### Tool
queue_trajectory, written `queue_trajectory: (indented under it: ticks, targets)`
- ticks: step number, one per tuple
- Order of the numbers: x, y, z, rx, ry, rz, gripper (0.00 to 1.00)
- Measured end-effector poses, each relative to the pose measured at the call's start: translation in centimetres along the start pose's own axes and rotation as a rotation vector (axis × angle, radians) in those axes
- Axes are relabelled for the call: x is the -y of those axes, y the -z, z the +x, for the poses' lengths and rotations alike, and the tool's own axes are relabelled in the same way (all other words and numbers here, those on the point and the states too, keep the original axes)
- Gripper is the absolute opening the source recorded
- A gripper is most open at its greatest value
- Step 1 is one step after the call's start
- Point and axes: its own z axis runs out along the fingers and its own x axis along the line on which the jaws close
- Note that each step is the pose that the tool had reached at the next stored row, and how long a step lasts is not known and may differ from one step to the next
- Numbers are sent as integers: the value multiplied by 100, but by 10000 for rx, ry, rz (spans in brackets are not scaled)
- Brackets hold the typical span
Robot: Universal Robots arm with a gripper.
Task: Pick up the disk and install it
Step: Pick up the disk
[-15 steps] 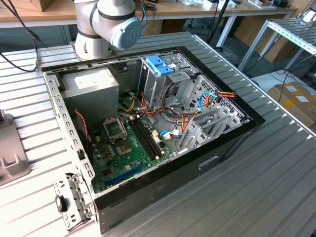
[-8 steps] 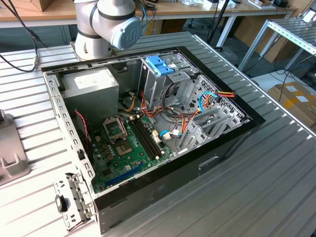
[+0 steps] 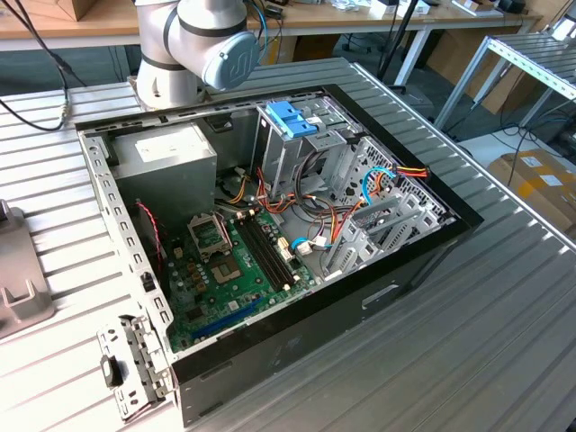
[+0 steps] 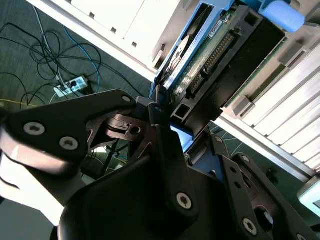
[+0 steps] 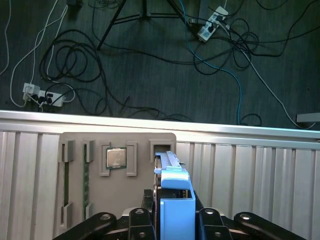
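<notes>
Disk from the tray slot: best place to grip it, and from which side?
Probably pinch the disk across its two broad flat faces, coming down over its blue-railed top edge. It is already out of the tray slot, held in the gripper above the tray.

light: bright, even | glare: table slats [image 4: 287, 107] washed white | shadow: floor [image 5: 165, 85] dim

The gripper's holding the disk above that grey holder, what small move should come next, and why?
Probably, a move across towards the computer case, with the disk already lifted out of the holder. In the first wrist view the gripper straddles the disk, which hangs above the holder, clear of its slot, so it can be carried across.
</notes>
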Motion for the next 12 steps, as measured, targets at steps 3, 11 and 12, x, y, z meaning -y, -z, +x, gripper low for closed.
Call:
queue_trajectory:
  ticks: [3,11,12]
  targets:
    - [-1,17,-1,1,0,0,37]
    - [-2,52,-1,0,0,1,37]
    - [-3,58,-2,0,0,0,37]
